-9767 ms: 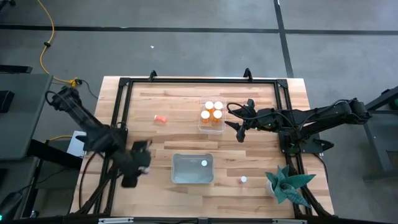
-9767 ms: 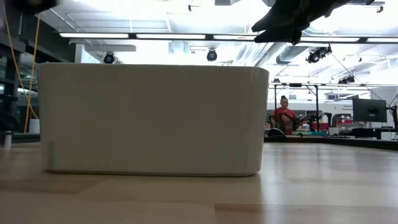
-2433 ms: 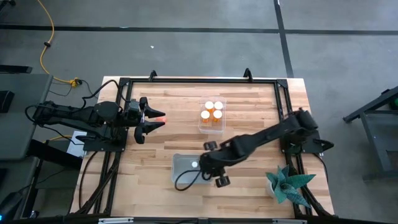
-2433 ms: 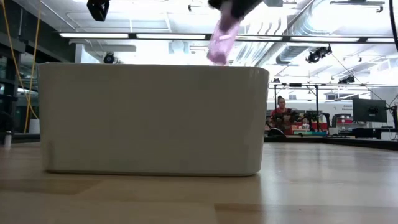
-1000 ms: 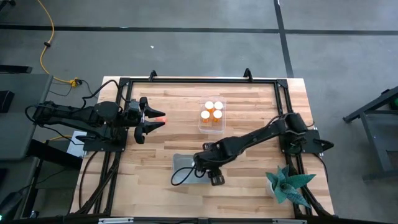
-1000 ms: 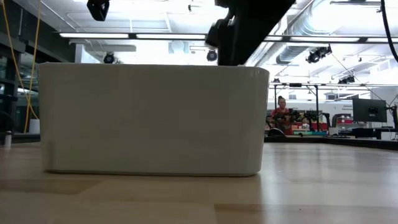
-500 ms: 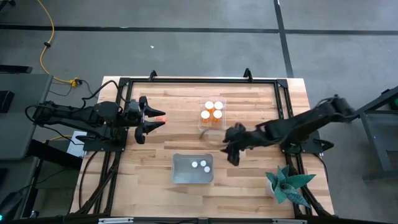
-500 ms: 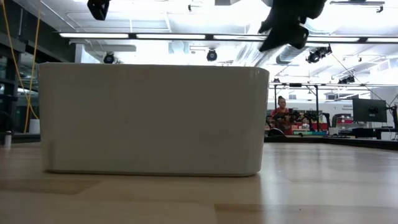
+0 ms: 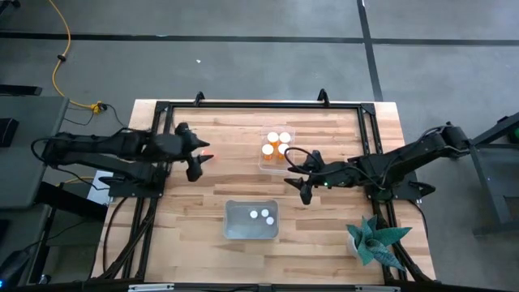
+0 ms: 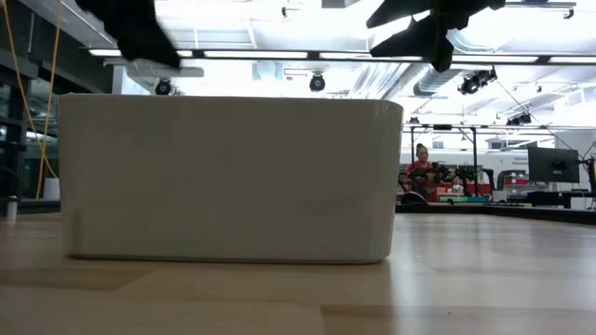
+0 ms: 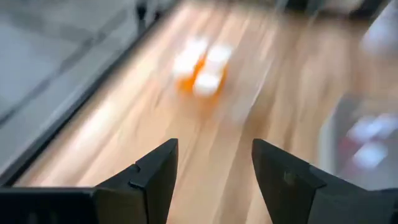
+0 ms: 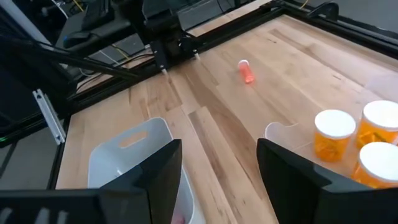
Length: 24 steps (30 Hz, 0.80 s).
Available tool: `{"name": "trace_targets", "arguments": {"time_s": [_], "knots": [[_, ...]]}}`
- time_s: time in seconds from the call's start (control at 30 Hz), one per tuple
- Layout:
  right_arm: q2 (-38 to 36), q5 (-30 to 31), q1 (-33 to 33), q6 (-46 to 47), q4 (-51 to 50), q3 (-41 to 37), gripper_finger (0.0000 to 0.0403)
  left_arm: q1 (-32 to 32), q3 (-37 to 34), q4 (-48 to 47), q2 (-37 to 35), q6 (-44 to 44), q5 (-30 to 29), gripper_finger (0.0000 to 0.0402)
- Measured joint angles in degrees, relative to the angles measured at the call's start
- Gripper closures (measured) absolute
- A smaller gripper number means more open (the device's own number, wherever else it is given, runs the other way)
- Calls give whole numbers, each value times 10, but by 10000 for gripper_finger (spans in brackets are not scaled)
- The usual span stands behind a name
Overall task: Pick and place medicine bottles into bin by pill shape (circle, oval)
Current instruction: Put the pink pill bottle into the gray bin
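The right claw (image 9: 302, 176) hung between the clear tray (image 9: 276, 166) and the grey bin (image 9: 251, 220), its fingers apart and empty. Four bottles (image 9: 276, 145) stood packed in the tray, three more (image 9: 259, 215) sat in the bin, and a stray bottle (image 12: 246, 71) lay on its side on the table beside the left claw (image 9: 197, 156), whose fingers were also apart and empty. The risks I judged: the lying bottle rolling when nudged, or neighbouring bottles toppling in a tight pick.
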Motion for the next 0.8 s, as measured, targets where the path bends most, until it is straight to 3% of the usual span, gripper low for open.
{"name": "trace_targets", "arguments": {"time_s": [0.13, 0.23, 0.33, 0.6, 0.8], "knots": [[0, -2, -2, -9, -2, 0, 201, 87, 13, -96, 68, 15, 94, 200], [0, -2, -2, -8, -2, 0, 201, 155, 9, -130, 127, 81, 157, 182], [0, -2, -2, -8, -3, 0, 201, 208, 10, -132, 187, 169, 182, 159], [1, -2, -2, -2, -3, 0, 201, 249, 21, -128, 314, 425, 184, 118], [1, 24, -2, 1, -4, 0, 201, 253, 21, -132, 383, 507, 131, 117]]}}
